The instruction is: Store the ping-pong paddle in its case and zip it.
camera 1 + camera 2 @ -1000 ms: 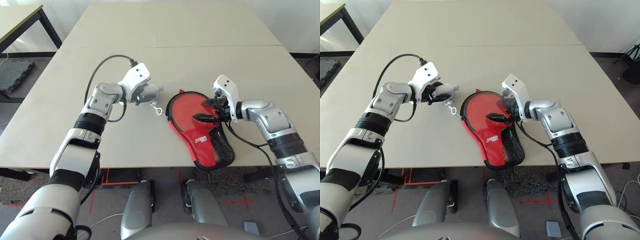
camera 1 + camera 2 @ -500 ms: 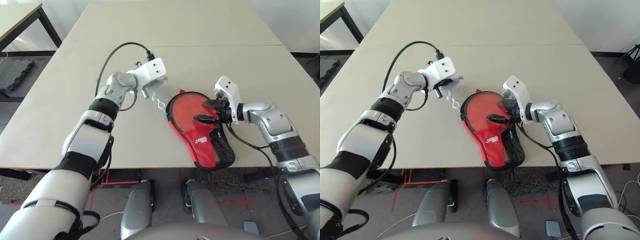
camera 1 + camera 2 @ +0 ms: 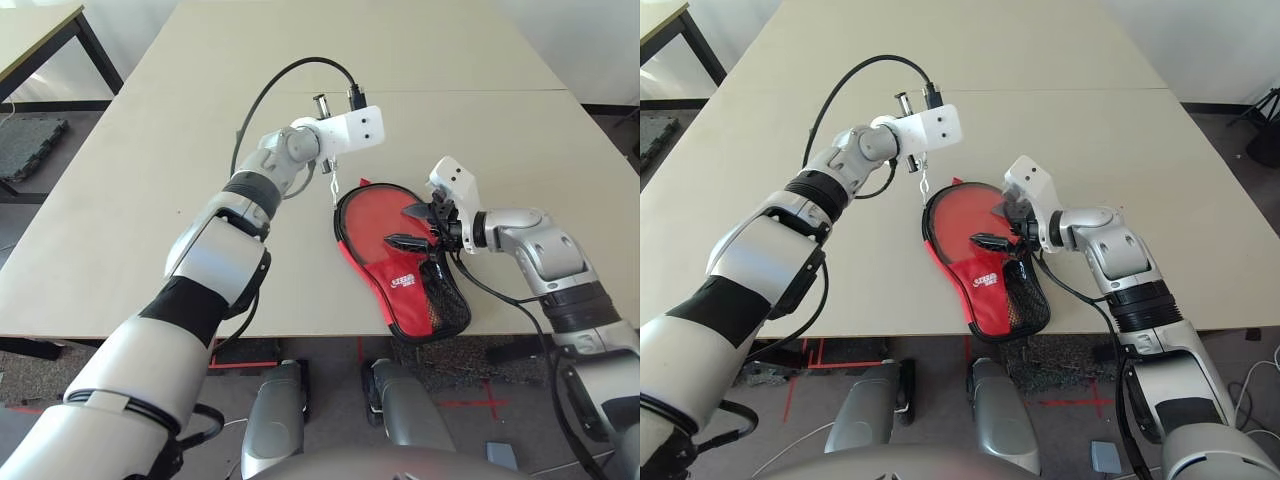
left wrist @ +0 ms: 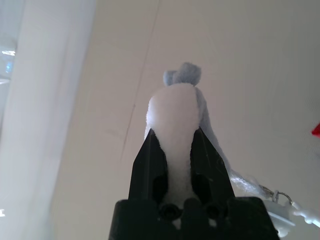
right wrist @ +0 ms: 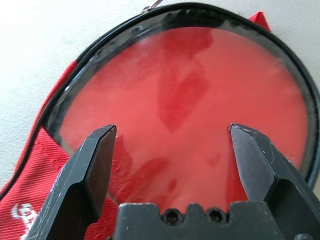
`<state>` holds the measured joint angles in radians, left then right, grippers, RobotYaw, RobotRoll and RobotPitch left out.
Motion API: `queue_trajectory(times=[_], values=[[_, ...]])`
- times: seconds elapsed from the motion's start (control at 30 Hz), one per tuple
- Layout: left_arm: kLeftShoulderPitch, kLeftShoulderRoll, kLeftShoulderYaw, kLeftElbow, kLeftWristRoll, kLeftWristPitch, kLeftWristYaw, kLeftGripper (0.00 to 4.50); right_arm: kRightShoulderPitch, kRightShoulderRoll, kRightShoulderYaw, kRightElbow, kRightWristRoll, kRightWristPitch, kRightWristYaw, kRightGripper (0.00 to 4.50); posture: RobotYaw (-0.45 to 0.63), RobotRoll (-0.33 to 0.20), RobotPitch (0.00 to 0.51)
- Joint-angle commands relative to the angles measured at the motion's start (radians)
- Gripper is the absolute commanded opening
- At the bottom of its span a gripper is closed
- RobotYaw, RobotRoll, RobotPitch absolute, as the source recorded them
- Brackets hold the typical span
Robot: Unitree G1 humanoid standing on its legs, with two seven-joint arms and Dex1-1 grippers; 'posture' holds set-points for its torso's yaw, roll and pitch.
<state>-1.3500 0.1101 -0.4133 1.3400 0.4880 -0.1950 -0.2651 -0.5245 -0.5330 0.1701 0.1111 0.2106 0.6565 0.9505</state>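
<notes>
One case [image 3: 405,265] (white logo, lettering unreadable) holds one ping-pong paddle [image 5: 200,105]; left gripper [image 4: 172,150] pinches one plush toy [image 4: 175,107], right gripper [image 5: 172,145] spread.

Ping-pong paddle [image 5: 195,95] — round red rubber face up, lying flat inside closed case, glossy, ringed by black edge trim; handle hidden under fabric. Case [image 3: 410,290] — paddle-shaped fabric cover, red outside with white logo and black mesh pocket on narrow handle end. Lies flat on surface [image 3: 330,90] near front edge, round end toward far side, narrow end angled toward front edge and robot's right. Round part closed, clear window showing blade.
</notes>
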Motion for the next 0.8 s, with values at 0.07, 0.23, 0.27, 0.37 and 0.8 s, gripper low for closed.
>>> queue_trajectory(times=[0.07,0.23,0.27,0.37,0.8], values=[[-0.022,-0.021,-0.044,0.023,0.074,-0.016,0.066,0.22,0.067,0.001,0.041,-0.006,0.006,0.081,-0.003,4.50,-0.04,0.000,0.170],[-0.018,-0.044,-0.044,0.028,0.089,-0.021,0.077,0.22,0.081,-0.004,0.032,-0.038,0.016,0.103,-0.012,4.50,-0.06,0.000,0.173],[-0.021,-0.051,-0.037,0.027,0.082,-0.025,0.074,0.22,0.083,-0.005,0.032,-0.041,0.016,0.105,-0.014,4.50,-0.06,0.000,0.174],[-0.020,-0.082,-0.027,0.025,0.066,-0.054,0.020,0.22,0.085,-0.007,0.030,-0.042,0.019,0.107,-0.018,4.50,-0.06,0.000,0.174],[-0.078,-0.135,-0.042,0.028,0.117,-0.077,0.191,0.22,0.093,0.002,0.036,-0.064,0.029,0.125,-0.034,4.50,-0.10,0.000,0.180]])
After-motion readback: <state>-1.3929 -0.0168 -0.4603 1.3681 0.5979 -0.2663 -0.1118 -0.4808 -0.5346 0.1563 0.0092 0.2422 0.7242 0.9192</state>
